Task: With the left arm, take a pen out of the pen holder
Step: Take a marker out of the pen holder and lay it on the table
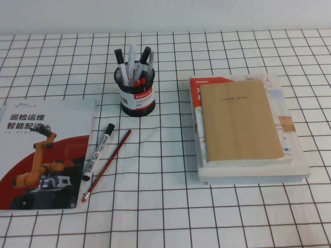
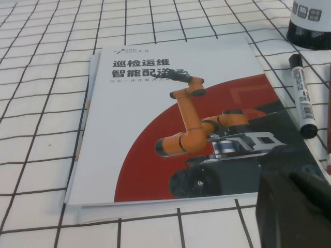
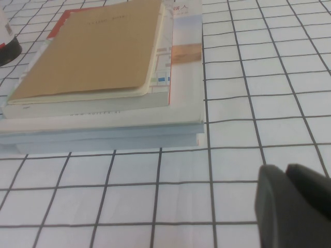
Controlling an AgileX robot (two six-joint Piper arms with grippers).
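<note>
— Where's the holder?
— The black mesh cylindrical pen holder (image 1: 137, 101) stands centre-far on the checked tablecloth (image 1: 170, 217), with at least four pens (image 1: 144, 57) upright in it.
— Anything lying out?
— One black-capped white marker (image 1: 98, 152) and one red pencil (image 1: 109, 164) lie side by side nearer, just right of one robot-arm brochure (image 1: 41, 150). One stack of books (image 1: 253, 173) topped by a tan notebook (image 1: 240, 121) lies right.
— Grippers?
— The left gripper (image 2: 292, 206) is pinched together at the brochure's near edge. The right gripper (image 3: 287, 201) is near the stack's near-right corner; its state I cannot tell.

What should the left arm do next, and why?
Probably raise the left hand, shut above the brochure, toward the pen holder: its pens stand inside, ungrasped. The right hand hangs near the book stack.
</note>
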